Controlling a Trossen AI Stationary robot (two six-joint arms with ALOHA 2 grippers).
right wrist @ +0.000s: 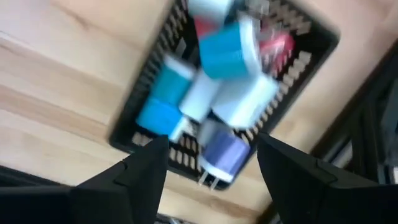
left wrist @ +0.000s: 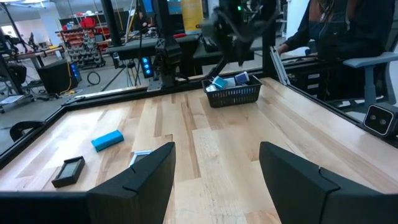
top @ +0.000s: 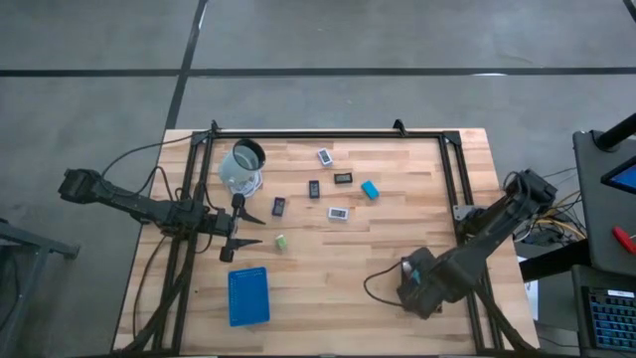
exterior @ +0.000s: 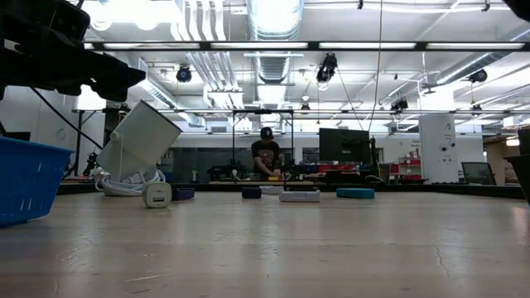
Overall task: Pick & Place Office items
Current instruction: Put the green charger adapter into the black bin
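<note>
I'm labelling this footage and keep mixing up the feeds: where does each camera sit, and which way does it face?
High: overhead, straight down; both arms, blue tray.
Low: tabletop height, facing the room; tilted cup, an arm's dark bulk at the upper left.
Left wrist: over the table, facing the black basket; own open left gripper.
Right wrist: down into the basket; own open right gripper.
Shared: both wrist views show the basket.

the left gripper (left wrist: 214, 177) has its two dark fingers (left wrist: 140, 180) spread wide with bare wooden table (left wrist: 224, 149) between them. toward ten o'clock lie a teal block (left wrist: 107, 140), a flat dark rectangle (left wrist: 68, 171) and a pale flat piece (left wrist: 140, 155) partly hidden behind one finger. toward twelve o'clock a black mesh tray (left wrist: 232, 94) holds teal and white pieces, with the other arm (left wrist: 239, 25) above it. a seated person (left wrist: 348, 31) shows at two o'clock.
</note>
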